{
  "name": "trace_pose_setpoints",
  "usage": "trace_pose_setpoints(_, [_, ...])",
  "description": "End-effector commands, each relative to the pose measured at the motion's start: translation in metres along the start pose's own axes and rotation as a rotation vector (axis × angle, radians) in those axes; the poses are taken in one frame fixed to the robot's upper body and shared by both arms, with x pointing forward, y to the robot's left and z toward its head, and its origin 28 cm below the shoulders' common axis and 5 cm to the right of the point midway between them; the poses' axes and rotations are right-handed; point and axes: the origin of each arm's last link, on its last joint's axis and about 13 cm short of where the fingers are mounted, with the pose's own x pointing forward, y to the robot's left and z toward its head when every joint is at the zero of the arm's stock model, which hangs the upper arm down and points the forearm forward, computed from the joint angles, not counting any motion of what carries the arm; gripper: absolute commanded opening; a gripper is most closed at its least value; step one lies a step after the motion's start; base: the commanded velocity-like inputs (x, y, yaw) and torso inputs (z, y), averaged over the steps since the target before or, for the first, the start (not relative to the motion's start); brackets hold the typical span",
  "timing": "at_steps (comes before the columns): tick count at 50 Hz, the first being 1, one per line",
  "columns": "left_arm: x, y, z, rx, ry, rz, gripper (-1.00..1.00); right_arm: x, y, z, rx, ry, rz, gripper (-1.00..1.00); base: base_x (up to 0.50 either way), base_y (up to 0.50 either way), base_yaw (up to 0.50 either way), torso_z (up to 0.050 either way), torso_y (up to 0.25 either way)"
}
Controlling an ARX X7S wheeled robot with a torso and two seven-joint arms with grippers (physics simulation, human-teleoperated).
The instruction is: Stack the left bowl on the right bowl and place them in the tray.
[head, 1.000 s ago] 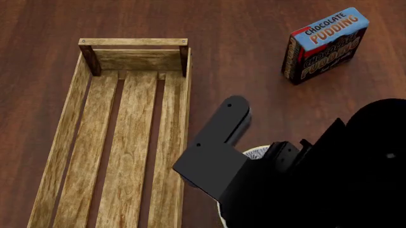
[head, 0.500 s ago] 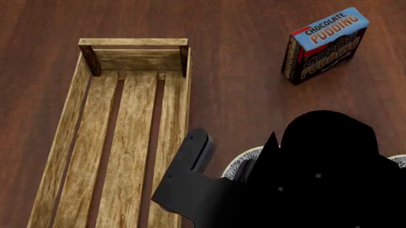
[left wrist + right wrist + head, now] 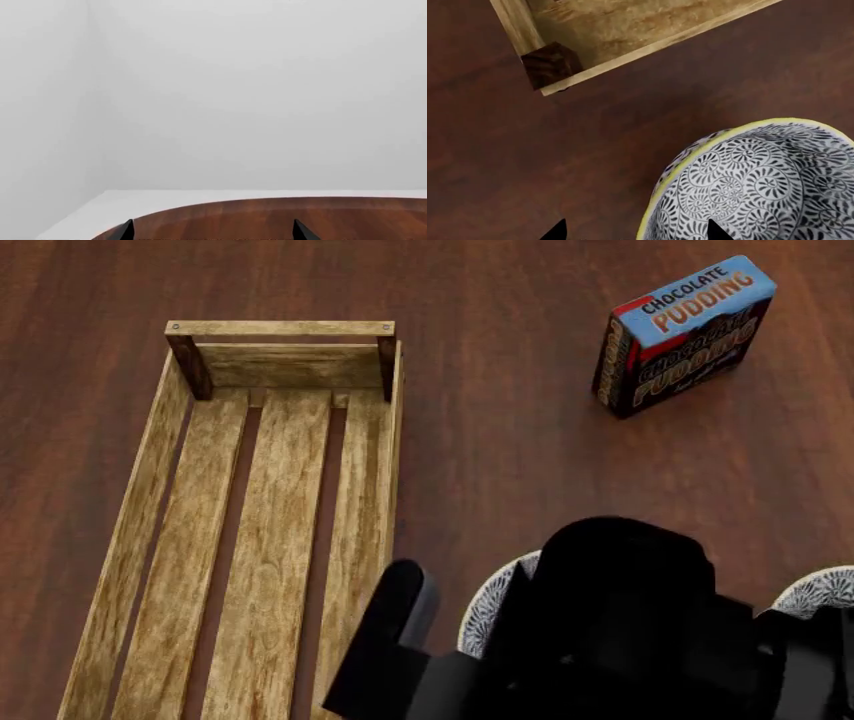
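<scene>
The left bowl (image 3: 486,606), white with a blue-grey floral pattern, peeks out from behind my black right arm (image 3: 614,630) just right of the tray (image 3: 283,540). The right bowl (image 3: 817,592) shows only an edge at the far right. In the right wrist view the bowl beside the tray's corner (image 3: 550,65) is large (image 3: 760,190) and its rim looks yellow-green. My right gripper (image 3: 635,235) is open, one fingertip over the bowl's inside and the other over the table. My left gripper (image 3: 213,234) is open and empty, facing a white wall.
A chocolate pudding box (image 3: 681,335) stands at the back right. The slatted wooden tray holds nothing. The left wrist view shows the rounded edge of the dark wooden table (image 3: 280,220) and the wall beyond.
My right arm has drawn back toward the lower edge of the head view. Its black link dropped from mid-frame to beside the tray, and more of both bowls' rims now show.
</scene>
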Motion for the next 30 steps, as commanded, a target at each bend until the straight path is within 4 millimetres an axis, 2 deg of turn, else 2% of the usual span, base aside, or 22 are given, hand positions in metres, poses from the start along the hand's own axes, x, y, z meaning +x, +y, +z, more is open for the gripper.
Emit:
trace_pose_setpoints(1, [-0.001,0.001,-0.002,-0.004,0.004,0.003,1.0,0.012,-0.001,0.0,-0.001,0.035,0.006,1.0,0.0,0.0,0.0,0.0,0.0])
trace_pose_setpoints(20, [-0.002,0.001,-0.005,-0.004,0.013,0.006,1.0,0.035,0.0,-0.007,0.009,0.099,0.042,1.0,0.0,0.0,0.0,0.0,0.0])
trace_pose_setpoints(30, [-0.002,0.0,-0.006,-0.005,0.015,0.004,1.0,0.04,0.002,-0.012,0.019,0.11,0.059,1.0,0.0,0.0,0.0,0.0,0.0])
